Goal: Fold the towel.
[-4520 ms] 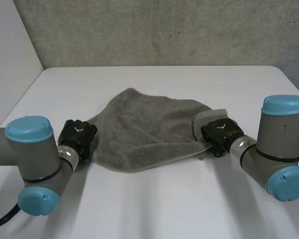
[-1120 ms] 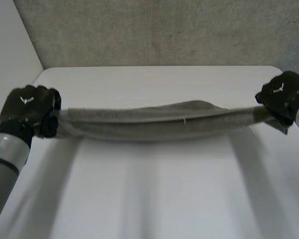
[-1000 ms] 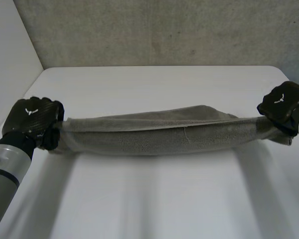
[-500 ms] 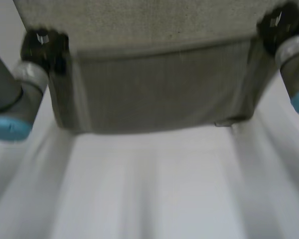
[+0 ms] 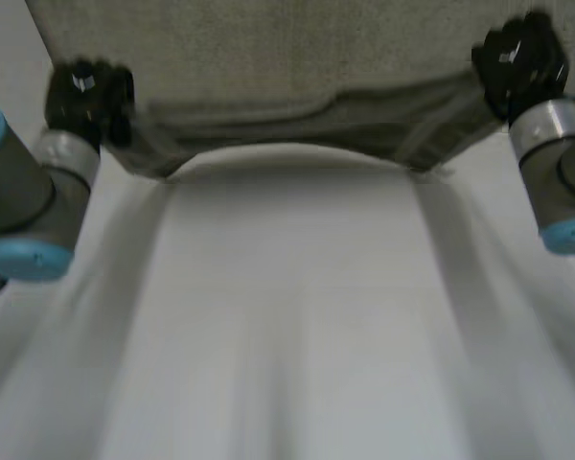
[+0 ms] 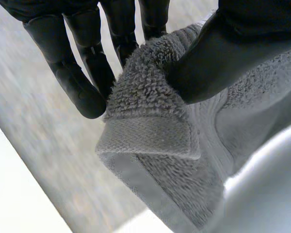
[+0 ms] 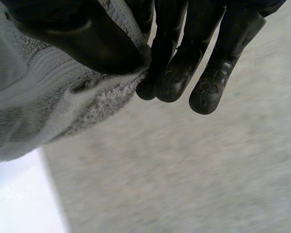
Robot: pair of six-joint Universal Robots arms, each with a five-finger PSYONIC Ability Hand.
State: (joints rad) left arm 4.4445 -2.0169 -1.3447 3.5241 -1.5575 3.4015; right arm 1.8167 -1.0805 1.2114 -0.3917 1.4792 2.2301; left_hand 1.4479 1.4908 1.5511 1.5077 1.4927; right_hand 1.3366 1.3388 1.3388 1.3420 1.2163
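Left hand (image 5: 86,91) and right hand (image 5: 519,57) each pinch one end of the towel (image 5: 307,110) between thumb and fingers, stretched in the air above the table (image 5: 287,316); I judge no fold is laid down yet, so the folding is mostly left

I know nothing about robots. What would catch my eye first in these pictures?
A grey towel is stretched wide between two black hands, held up over the white table. The left hand grips one end and the right hand the other. Each wrist view shows a thumb pinching the thick cloth against the fingers.
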